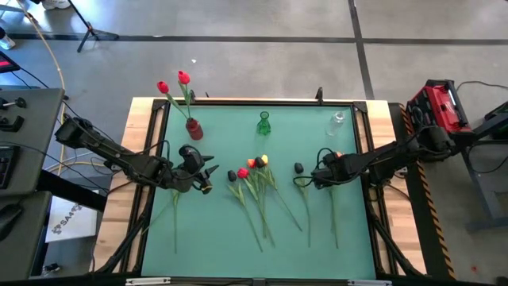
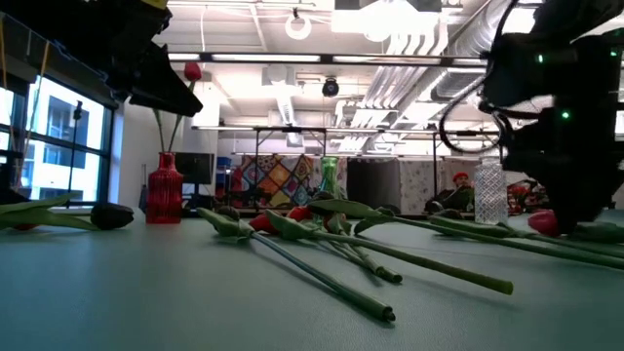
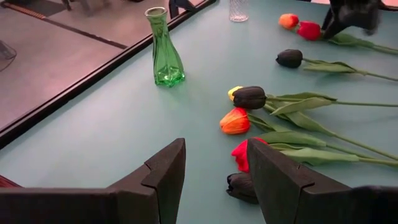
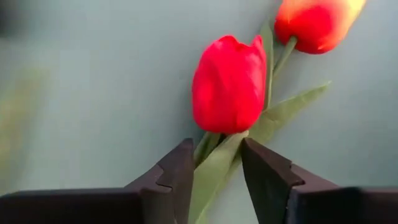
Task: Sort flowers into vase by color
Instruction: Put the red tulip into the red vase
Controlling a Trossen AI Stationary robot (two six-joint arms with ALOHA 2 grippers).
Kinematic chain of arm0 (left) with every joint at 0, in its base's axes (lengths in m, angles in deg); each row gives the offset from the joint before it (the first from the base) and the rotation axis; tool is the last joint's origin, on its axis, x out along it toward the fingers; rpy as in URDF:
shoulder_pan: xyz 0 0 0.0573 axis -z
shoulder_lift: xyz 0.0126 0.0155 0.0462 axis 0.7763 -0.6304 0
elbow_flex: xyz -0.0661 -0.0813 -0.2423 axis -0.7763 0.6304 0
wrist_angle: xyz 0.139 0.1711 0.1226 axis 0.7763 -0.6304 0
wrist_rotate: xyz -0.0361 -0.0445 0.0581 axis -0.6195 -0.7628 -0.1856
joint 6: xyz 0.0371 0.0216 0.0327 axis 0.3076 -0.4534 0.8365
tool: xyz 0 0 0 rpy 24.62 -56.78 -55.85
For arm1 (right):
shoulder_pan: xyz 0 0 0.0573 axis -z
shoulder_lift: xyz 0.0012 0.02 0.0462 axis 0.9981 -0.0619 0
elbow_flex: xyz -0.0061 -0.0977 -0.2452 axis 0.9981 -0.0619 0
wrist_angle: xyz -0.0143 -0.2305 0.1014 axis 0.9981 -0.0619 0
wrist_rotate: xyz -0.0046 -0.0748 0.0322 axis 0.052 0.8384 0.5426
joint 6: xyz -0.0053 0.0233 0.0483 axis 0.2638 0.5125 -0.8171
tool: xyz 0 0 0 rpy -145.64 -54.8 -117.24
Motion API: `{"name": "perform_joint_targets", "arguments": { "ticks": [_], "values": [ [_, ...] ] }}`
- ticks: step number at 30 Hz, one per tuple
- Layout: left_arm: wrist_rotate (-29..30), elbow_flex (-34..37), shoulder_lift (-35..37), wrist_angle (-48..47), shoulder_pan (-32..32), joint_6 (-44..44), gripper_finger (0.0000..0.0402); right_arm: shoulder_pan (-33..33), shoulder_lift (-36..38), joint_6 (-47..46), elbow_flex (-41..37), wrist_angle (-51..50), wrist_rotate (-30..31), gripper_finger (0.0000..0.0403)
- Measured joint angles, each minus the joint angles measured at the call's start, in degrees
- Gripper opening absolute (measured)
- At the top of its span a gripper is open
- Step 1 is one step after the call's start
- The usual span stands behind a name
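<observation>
Red tulip (image 4: 229, 84) stem sits between the right gripper's (image 4: 216, 163) spread fingers near the clear vase (image 1: 337, 122); I'd close just below the bud.

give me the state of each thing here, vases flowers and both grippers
red vase: upright, two red flowers in it
green vase: upright, empty
clear vase: upright, empty
loose flowers: lying flat on the mat
left gripper: open, holding nothing
right gripper: fingers either side of a red tulip stem, just below its head
</observation>
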Motion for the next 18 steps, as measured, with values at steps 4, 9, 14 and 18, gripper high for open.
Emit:
{"name": "perform_joint_targets", "arguments": {
  "ticks": [4, 9, 14, 18],
  "values": [
    [0.01, 0.0, 0.0, -0.02, 0.0, 0.0, 0.0158, -1.91, 0.0, 5.56, 2.39, 7.44, 2.89, 0.011],
    [0.42, 0.0, 0.0, -0.02, 0.0, 0.0, 0.0158, -2.44, 0.0, 6.11, 5.08, 6.59, 3.8, 0.0106],
    [0.42, 0.0, 0.0, -0.02, 0.0, 0.0, 0.0158, -2.45, 0.0, 5.91, 5.22, 6.26, 2.11, 0.0106],
    [0.42, 0.0, 0.0, -0.02, 0.0, 0.0, 0.0158, -3.19, 0.0, 5.49, 5.22, 6.57, 1.67, 0.0106]
  ]
}}
